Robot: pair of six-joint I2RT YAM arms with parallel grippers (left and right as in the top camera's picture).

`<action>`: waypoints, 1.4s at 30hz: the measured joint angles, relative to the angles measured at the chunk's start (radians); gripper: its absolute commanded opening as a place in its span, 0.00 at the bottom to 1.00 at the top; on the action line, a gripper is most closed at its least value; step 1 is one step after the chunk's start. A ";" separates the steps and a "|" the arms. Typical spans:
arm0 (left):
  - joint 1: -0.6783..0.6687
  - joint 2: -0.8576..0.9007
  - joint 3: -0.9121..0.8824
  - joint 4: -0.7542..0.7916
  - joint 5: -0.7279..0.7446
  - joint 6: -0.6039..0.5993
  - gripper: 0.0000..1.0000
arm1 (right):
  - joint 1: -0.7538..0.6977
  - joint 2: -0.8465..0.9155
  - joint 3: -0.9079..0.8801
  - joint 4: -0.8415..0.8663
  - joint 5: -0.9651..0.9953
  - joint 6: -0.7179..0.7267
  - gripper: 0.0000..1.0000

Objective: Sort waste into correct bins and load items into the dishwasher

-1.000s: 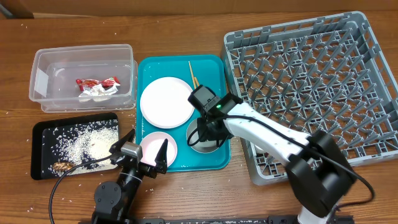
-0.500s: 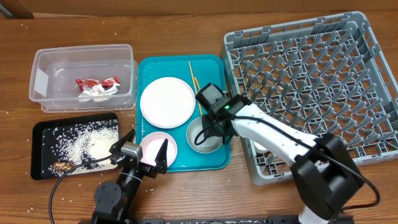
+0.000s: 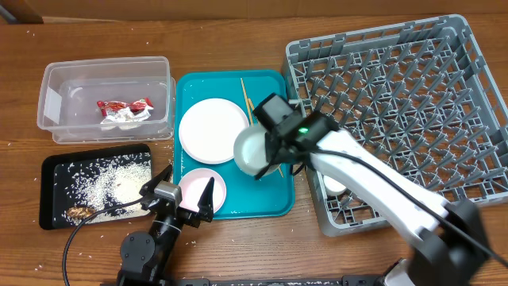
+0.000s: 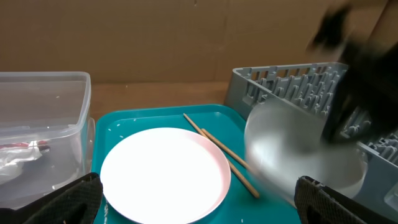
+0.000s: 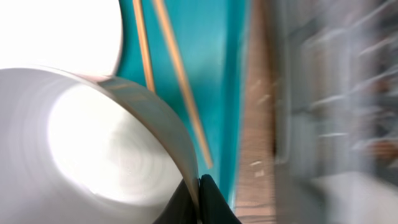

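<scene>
My right gripper (image 3: 270,159) is shut on the rim of the round whitish bowl (image 3: 252,149), which hangs tilted above the teal tray (image 3: 274,202). In the right wrist view the fingertips (image 5: 199,200) pinch the bowl (image 5: 93,143) wall. The large plate (image 3: 213,129) and two chopsticks (image 3: 247,94) lie on the tray. My left gripper (image 3: 189,176) stands open over the small pink dish (image 3: 214,189), holding nothing; its wrist view shows the plate (image 4: 165,174), chopsticks (image 4: 221,154) and the blurred bowl (image 4: 298,155). The red-and-white wrapper (image 3: 123,110) lies in the clear tub (image 3: 55,79).
The black tray (image 3: 48,171) at the front left holds rice and a brown scrap. The grey dish rack (image 3: 405,103) fills the right side, with a small white thing (image 3: 333,184) in its near-left corner. Loose rice grains dot the wooden table.
My right gripper has shut on the bowl's rim and lifted it off the teal tray, tilting it toward the plate. The left arm has stayed still.
</scene>
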 measured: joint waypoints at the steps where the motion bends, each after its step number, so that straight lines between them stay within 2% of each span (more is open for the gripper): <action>1: 0.000 0.000 0.000 0.000 0.000 0.000 1.00 | -0.002 -0.052 0.010 -0.004 0.067 0.007 0.04; 3: 0.000 0.000 0.000 0.000 0.000 0.000 1.00 | -0.007 -0.157 0.031 -0.017 0.240 0.018 0.04; 5: 0.000 0.000 0.000 0.000 0.000 0.000 1.00 | -0.012 -0.237 0.042 -0.050 0.526 0.024 0.04; 8: 0.000 0.000 0.000 0.000 0.000 0.000 1.00 | -0.062 -0.232 0.040 -0.072 0.882 0.028 0.04; 11: 0.000 0.000 0.000 0.000 0.000 0.000 1.00 | -0.156 -0.180 0.035 -0.086 1.033 0.028 0.04; 17: 0.000 0.000 -0.001 0.000 0.000 0.000 1.00 | -0.443 0.037 0.026 -0.094 1.089 0.028 0.04; 21: 0.000 0.000 -0.002 0.000 0.000 0.000 1.00 | -0.509 0.163 0.023 -0.094 1.065 0.008 0.04; 25: 0.000 0.000 -0.002 0.000 0.000 0.000 1.00 | -0.481 0.211 0.020 -0.105 1.044 -0.004 0.04; 36: 0.000 0.000 -0.002 0.000 0.000 0.000 1.00 | -0.296 0.288 0.026 -0.146 1.080 -0.004 0.04; 39: 0.000 0.000 -0.002 0.000 0.000 0.000 1.00 | -0.283 0.298 0.027 -0.185 1.084 0.002 0.08; 42: 0.000 0.000 -0.002 0.000 0.000 0.000 1.00 | -0.270 0.298 0.040 -0.256 1.052 0.027 0.16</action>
